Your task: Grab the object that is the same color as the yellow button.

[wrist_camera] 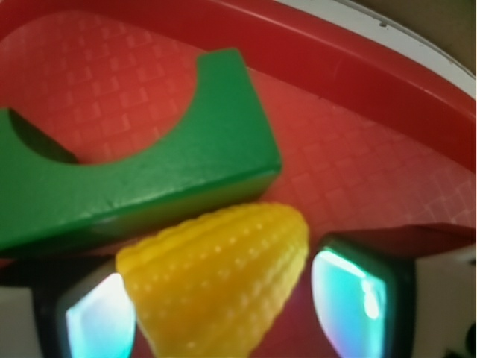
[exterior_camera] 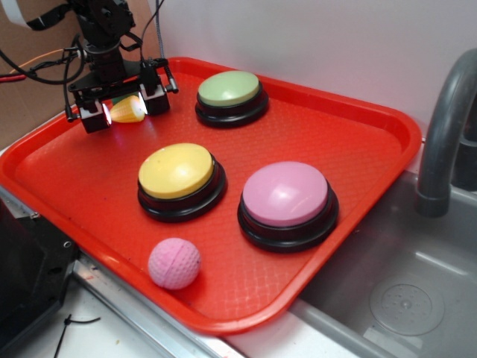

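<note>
The black WidowX gripper (exterior_camera: pixel 125 110) is sitting at the far-left corner of the red plastic tray (exterior_camera: pixel 358 142), w/ the small ribbed yellow toy corn-cob piece (exterior_camera: pixel 128 109) lying between its two glowing pads (wrist_camera: pixel 346 302). In the wrist view the corn piece (wrist_camera: pixel 223 280) is filling most of the gap; the left pad looks like it's touching it, but a thin strip of red is showing btwn the cob's tip and the right pad, so the jaws are bracketing it closely and they're still open, not clamped yet.

A green block w/ a curved cut-out (wrist_camera: pixel 141 160) is lying just beyond the cob, touching or nearly so.

The large round yellow-domed push button on a black base (exterior_camera: pixel 179 175) is sitting near the tray's middle, well apart from the gripper. The green-domed button (exterior_camera: pixel 231 93) is toward the far edge, the pink-domed button (exterior_camera: pixel 287 201) toward the right edge, and the pink dimpled ball (exterior_camera: pixel 174 262) by the near edge; none of them is being approached.

Progress, as I judge it: right object picked out, approach and alignment done. Left: firm squeeze and lifting the cob clear of the tray w/o dragging the green block.
</note>
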Available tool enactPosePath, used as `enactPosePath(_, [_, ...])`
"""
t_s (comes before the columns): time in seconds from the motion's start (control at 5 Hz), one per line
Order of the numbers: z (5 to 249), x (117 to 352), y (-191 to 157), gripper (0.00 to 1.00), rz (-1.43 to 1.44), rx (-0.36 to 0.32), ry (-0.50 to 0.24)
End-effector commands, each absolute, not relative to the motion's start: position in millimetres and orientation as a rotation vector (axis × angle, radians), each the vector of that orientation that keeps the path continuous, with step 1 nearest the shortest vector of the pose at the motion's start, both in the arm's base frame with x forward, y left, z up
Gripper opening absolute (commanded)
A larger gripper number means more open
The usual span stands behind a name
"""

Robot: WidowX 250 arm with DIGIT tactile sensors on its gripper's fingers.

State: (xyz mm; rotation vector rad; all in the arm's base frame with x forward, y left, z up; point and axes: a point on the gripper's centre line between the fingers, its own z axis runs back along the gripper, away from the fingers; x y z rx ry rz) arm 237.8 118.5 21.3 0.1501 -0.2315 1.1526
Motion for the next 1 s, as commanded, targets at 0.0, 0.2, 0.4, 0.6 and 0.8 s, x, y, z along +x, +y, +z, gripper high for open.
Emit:
enactPosePath(0.0, [30, 238, 134, 0.0, 1.19, 0.148, -0.276])
enactPosePath(0.2, [29, 238, 133, 0.0, 1.18, 0.15, -0.273])
enactPosePath(0.4, [28, 238, 131, 0.0, 1.163, 0.144, -0.268])
enactPosePath(0.6, [39, 236, 123, 0.0, 1.125, 0.13, -0.274])
enactPosePath(0.8, [62, 233, 106, 0.0, 1.068, 0.094, -0.267])
